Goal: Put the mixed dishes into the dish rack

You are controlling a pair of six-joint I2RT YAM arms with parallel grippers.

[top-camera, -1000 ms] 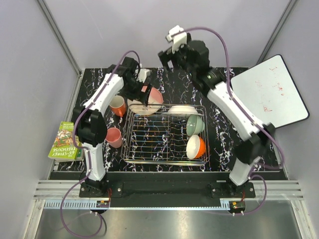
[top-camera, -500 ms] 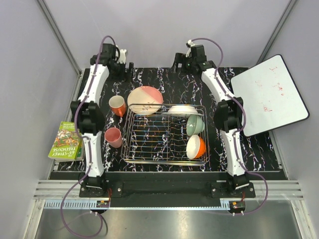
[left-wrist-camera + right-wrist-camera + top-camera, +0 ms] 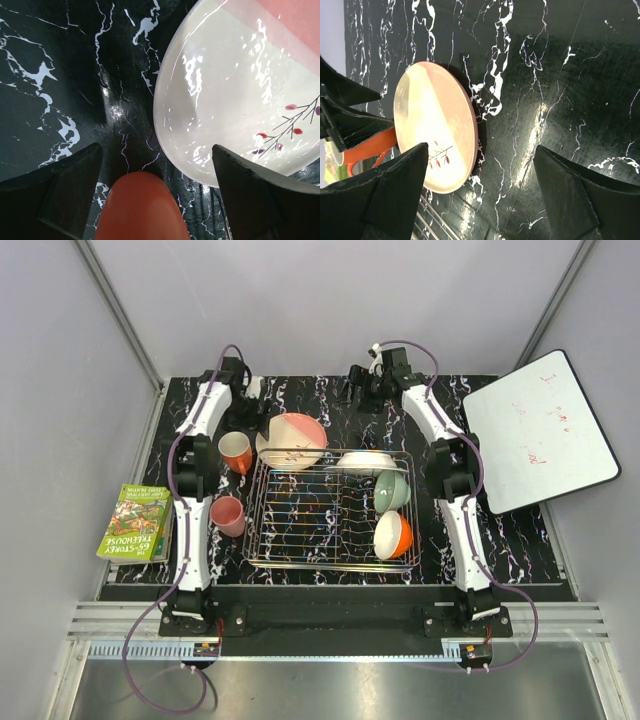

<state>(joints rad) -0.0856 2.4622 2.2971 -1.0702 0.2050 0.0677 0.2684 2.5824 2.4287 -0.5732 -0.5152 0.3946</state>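
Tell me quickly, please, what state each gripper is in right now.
Left gripper: open, holding nothing.
Right gripper: open, holding nothing.

I count six dishes; two mugs, one orange mug (image 3: 236,452) and one smaller pink mug (image 3: 228,515); two plates, one pink-and-peach plate (image 3: 292,438) and one white plate (image 3: 365,460); two bowls, one pale green bowl (image 3: 392,490) and one orange bowl (image 3: 393,535) with a white inside; one dish rack (image 3: 310,525); one green book (image 3: 138,523); one whiteboard (image 3: 540,430).
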